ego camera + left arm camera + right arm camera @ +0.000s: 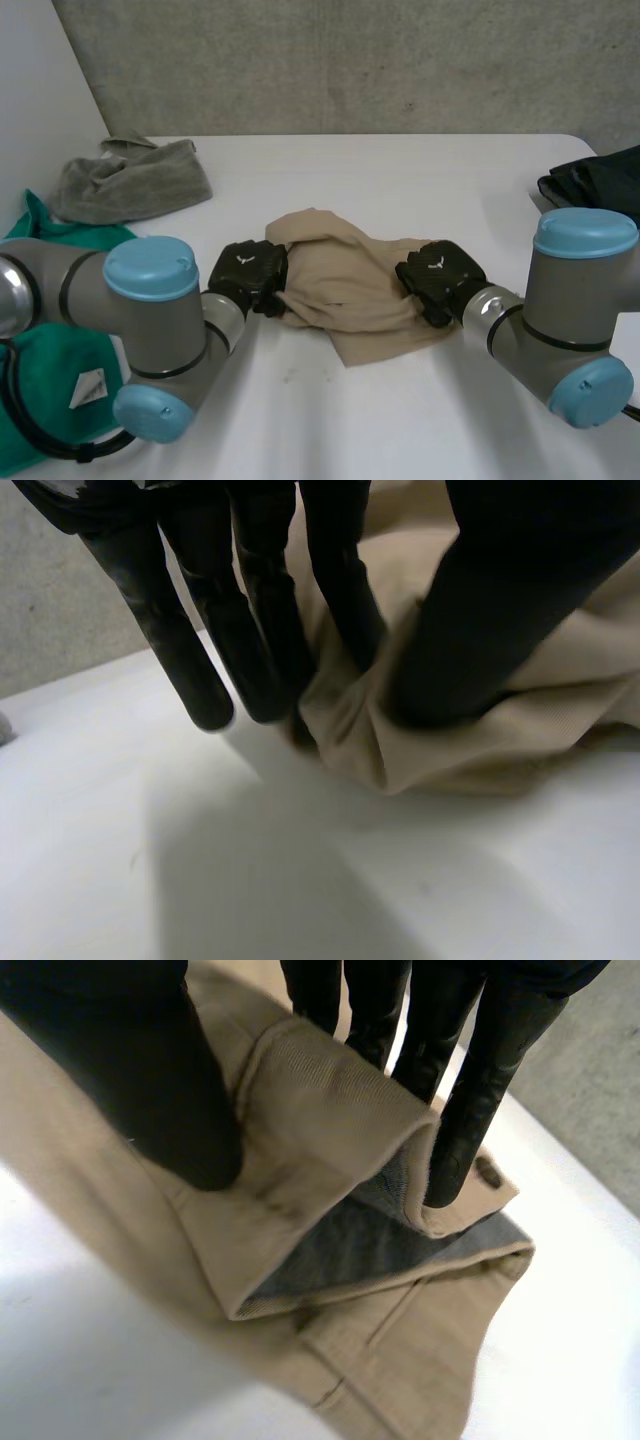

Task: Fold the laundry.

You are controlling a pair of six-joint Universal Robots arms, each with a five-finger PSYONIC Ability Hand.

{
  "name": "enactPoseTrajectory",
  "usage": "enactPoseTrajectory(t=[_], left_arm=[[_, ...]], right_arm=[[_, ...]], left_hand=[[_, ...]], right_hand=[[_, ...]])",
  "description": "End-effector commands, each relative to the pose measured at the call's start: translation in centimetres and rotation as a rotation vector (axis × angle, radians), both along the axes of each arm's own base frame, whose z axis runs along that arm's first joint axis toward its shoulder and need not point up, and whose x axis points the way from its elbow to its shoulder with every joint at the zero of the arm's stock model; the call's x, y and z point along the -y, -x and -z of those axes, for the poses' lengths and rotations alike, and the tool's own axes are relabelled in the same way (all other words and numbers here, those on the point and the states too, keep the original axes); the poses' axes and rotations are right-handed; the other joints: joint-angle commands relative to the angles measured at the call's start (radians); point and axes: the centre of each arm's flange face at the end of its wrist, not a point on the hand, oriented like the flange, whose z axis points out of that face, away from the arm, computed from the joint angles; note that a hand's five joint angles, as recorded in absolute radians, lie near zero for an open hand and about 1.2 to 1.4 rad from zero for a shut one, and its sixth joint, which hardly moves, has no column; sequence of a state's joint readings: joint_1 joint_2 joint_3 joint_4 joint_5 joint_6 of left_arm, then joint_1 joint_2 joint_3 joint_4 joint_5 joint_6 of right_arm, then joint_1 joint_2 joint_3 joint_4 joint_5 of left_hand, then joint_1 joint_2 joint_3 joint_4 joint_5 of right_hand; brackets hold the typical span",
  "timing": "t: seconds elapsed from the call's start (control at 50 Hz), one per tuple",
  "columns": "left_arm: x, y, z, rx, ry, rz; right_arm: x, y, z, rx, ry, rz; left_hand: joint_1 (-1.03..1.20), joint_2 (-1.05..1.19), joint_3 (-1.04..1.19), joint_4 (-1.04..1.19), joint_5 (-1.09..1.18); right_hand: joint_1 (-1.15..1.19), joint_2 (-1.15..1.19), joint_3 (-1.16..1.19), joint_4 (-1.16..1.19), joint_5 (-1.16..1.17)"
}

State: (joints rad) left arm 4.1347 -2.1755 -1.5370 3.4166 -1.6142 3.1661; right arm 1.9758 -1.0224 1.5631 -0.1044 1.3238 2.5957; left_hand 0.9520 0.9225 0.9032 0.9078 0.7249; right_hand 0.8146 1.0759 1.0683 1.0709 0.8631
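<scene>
Closest in, grey arm joints point(150, 300) with light-blue caps hang over a white table point(400, 420) backed by a rough grey wall point(350, 60). A rumpled grey towel point(130, 180) lies well beyond the left hand point(248, 272), with a bright green cloth point(50, 370) back behind its wrist. A dark folded garment point(600, 180) sits off past the right hand point(440, 278). Between both hands is the crumpled beige fabric garment point(345, 285). The left hand's fingers point(340, 590) and thumb pinch its edge fold, and the right hand's fingers point(480, 1080) and thumb clamp a grey-lined hem.

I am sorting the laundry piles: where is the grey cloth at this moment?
In the head view, the grey cloth lies crumpled at the far left of the table, beyond the green cloth and left of the beige garment.
</scene>
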Motion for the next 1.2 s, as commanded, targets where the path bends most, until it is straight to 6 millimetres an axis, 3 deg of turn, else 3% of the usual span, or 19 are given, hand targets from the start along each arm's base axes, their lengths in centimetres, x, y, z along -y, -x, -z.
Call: enactPoseTrajectory(t=[0.02,0.12,0.14,0.2,0.22,0.3,0.36,0.42,0.5,0.58,0.64,0.66,0.72,0.74,0.8,0.9,0.98,1.06,1.2], left_arm=[[3.0,1.9,0.2,0.011,0.146,0.018],[6.6,4.0,-4.6,0.077,0.466,0.031],[8.0,4.6,-7.5,0.084,0.622,0.008],[9.3,5.3,-12.3,0.079,0.859,-0.037],[9.8,5.4,-15.8,0.05,1.012,-0.075],[9.3,5.2,-21.9,-0.069,1.254,-0.072],[9.0,4.8,-23.4,-0.097,1.293,-0.052],[9.1,4.4,-22.9,-0.08,1.266,-0.052],[8.8,4.2,-20.4,-0.04,1.194,-0.028],[7.7,3.6,-17.1,0.011,1.09,0.007],[6.0,3.1,-13.9,0.061,0.984,0.05],[5.4,3.0,-13.0,0.076,0.952,0.063],[2.8,2.4,-10.0,0.13,0.835,0.12],[2.1,2.3,-9.3,0.139,0.808,0.137],[-0.7,2.2,-6.4,0.182,0.698,0.205],[-2.5,1.1,-3.1,0.264,0.545,0.25],[-2.1,0.0,-2.3,0.3,0.463,0.23],[-1.7,-1.1,-2.5,0.317,0.411,0.186],[-2.4,-2.3,-5.4,0.219,0.379,0.075]], right_arm=[[2.7,-1.2,-2.1,0.044,0.158,0.004],[6.4,-2.6,-6.1,0.079,0.436,0.008],[7.8,-3.2,-8.4,0.103,0.578,0.011],[9.5,-4.0,-12.6,0.169,0.813,0.024],[10.4,-4.4,-15.8,0.238,0.983,0.042],[10.9,-4.4,-21.6,0.379,1.268,0.079],[10.7,-4.3,-23.9,0.456,1.325,0.077],[10.6,-4.3,-24.5,0.488,1.314,0.068],[10.7,-4.3,-23.7,0.488,1.254,0.058],[10.5,-4.5,-20.9,0.437,1.144,0.03],[10.0,-4.5,-17.8,0.382,1.028,0.0],[9.6,-4.4,-15.8,0.348,0.953,-0.01],[8.7,-3.9,-12.5,0.286,0.814,-0.01],[7.9,-3.6,-10.5,0.242,0.719,-0.013],[6.6,-2.9,-8.1,0.187,0.587,-0.013],[4.2,-1.4,-5.8,0.108,0.388,-0.005],[3.4,-1.0,-5.1,0.076,0.317,0.011],[3.1,-0.5,-4.5,0.047,0.285,0.049],[3.0,0.1,-5.5,0.058,0.294,0.105]], left_hand=[[0.444,0.474,0.493,0.488,0.497],[0.444,0.474,0.493,0.488,0.497],[0.444,0.474,0.493,0.488,0.497],[0.444,0.474,0.493,0.488,0.497],[0.444,0.474,0.493,0.488,0.497],[0.444,0.474,0.493,0.488,0.497],[0.444,0.474,0.493,0.488,0.497],[0.444,0.474,0.493,0.488,0.497],[0.444,0.474,0.493,0.488,0.497],[0.444,0.474,0.493,0.488,0.497],[0.444,0.474,0.493,0.488,0.497],[0.444,0.474,0.493,0.488,0.497],[0.444,0.474,0.493,0.488,0.497],[0.444,0.474,0.493,0.488,0.497],[0.444,0.474,0.493,0.488,0.497],[0.052,0.082,0.101,0.097,0.105],[-0.297,-0.267,-0.248,-0.253,-0.244],[-0.377,-0.348,-0.328,-0.333,-0.325],[-0.46,-0.43,-0.411,-0.415,-0.407]], right_hand=[[0.582,0.32,0.328,0.325,0.359],[0.582,0.32,0.328,0.325,0.359],[0.582,0.32,0.328,0.325,0.359],[0.582,0.32,0.328,0.325,0.359],[0.582,0.32,0.328,0.325,0.359],[0.582,0.32,0.328,0.325,0.359],[0.582,0.32,0.328,0.325,0.359],[0.582,0.32,0.328,0.325,0.359],[0.582,0.32,0.328,0.325,0.359],[0.582,0.32,0.328,0.325,0.359],[0.582,0.32,0.328,0.325,0.359],[0.582,0.32,0.328,0.325,0.359],[0.582,0.32,0.328,0.325,0.359],[0.582,0.32,0.328,0.325,0.359],[0.582,0.32,0.328,0.325,0.359],[0.582,0.32,0.328,0.325,0.359],[0.582,0.32,0.328,0.325,0.359],[0.582,0.32,0.328,0.325,0.359],[0.582,0.32,0.328,0.325,0.359]])
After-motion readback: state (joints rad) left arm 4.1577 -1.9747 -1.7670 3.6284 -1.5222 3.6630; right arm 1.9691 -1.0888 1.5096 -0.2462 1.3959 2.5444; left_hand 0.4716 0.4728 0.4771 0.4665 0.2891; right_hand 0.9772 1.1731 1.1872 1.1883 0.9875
